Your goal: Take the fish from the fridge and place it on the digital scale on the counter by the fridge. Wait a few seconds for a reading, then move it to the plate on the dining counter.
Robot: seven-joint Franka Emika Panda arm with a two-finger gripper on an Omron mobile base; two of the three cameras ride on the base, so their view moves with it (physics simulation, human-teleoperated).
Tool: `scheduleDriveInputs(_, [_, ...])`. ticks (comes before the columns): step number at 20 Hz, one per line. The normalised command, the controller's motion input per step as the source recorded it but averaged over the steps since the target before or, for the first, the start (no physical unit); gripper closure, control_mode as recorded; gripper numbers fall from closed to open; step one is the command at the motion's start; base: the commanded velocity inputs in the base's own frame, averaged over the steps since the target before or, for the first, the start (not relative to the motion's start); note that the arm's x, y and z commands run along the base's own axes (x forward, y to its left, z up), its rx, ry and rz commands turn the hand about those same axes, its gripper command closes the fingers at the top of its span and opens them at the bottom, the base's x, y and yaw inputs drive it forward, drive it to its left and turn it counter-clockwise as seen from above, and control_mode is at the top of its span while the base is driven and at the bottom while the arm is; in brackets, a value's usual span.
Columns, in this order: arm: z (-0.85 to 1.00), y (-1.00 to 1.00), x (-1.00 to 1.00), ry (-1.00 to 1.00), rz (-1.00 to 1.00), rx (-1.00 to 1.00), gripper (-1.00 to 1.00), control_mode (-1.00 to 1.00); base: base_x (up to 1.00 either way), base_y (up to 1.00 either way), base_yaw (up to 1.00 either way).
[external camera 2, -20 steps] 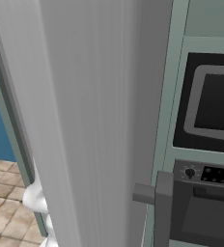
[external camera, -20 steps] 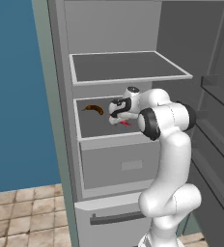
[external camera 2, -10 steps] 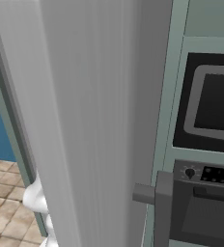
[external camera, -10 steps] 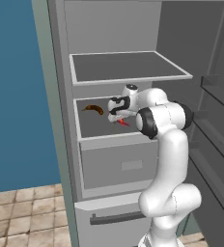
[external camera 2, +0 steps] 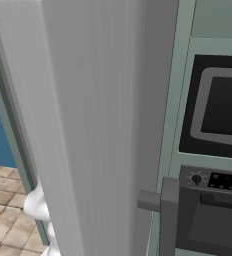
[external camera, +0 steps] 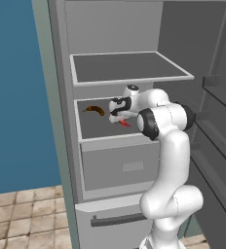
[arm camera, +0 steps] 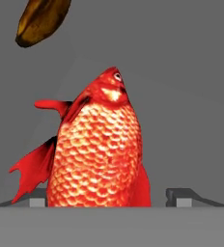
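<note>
one fish (arm camera: 97, 149), orange-red and scaly, lies on the grey floor of the fridge (external camera: 115, 73) compartment below the upper shelf (external camera: 129, 68), and in the hand view we see it close up, head pointing away, between the two dark finger tips (arm camera: 184, 197) that sit on either side of its tail end. we cannot tell whether the gripper (external camera: 119, 115) is pressing the fish or just standing open around it. from the left base view the gripper sits low over the fish, just inside the compartment. a dark brown curved item (external camera: 94, 110) lies near, to the left. below is a drawer front (external camera: 122, 168) and a dark bar handle (external camera: 117, 220).
</note>
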Motion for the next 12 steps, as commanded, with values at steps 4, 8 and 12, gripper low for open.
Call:
scheduleDriveInputs(4, [-0.11,0.00,0.00,0.00,0.00,0.00,1.00,-1.00,0.00,0.00,0.00])
scheduleDriveInputs(8, [-0.03,0.00,0.00,0.00,0.00,0.00,1.00,-1.00,0.00,0.00,0.00])
scheduleDriveInputs(12, [0.00,0.00,-0.13,0.00,0.00,0.00,1.00,-1.00,0.00,0.00,0.00])
